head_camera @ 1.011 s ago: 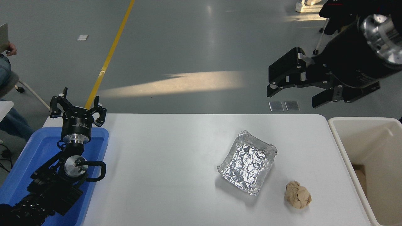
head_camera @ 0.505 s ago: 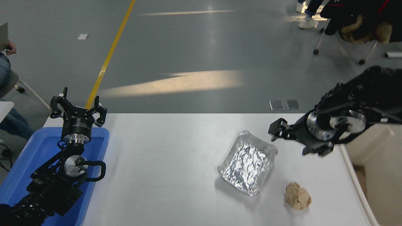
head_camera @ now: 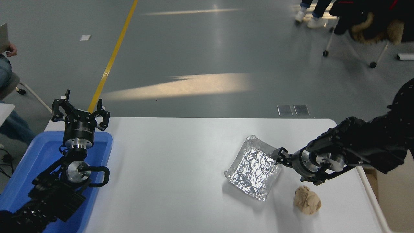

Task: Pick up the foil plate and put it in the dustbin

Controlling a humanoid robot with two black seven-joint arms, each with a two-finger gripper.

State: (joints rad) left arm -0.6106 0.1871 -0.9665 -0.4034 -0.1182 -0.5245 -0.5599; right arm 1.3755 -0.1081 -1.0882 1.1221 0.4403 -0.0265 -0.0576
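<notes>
The foil plate (head_camera: 254, 168) lies on the white table (head_camera: 168, 168), right of centre, shiny and crinkled. My right gripper (head_camera: 278, 157) is low at the plate's right rim, its fingers open and reaching over that rim from the right. The dustbin (head_camera: 393, 197) stands off the table's right edge, cream-white and largely hidden behind my right arm. My left gripper (head_camera: 80, 113) is parked open at the lower left, above a blue tray.
A crumpled beige paper ball (head_camera: 307, 200) lies just below my right gripper, near the plate. The blue tray (head_camera: 35, 155) sits at the table's left end. A seated person (head_camera: 6, 74) is at the far left; a wheeled chair (head_camera: 365, 26) stands at top right.
My right arm has swung down from high above the table's far right corner to the foil plate's right rim. The plate and paper ball have hardly moved. The left arm is still.
</notes>
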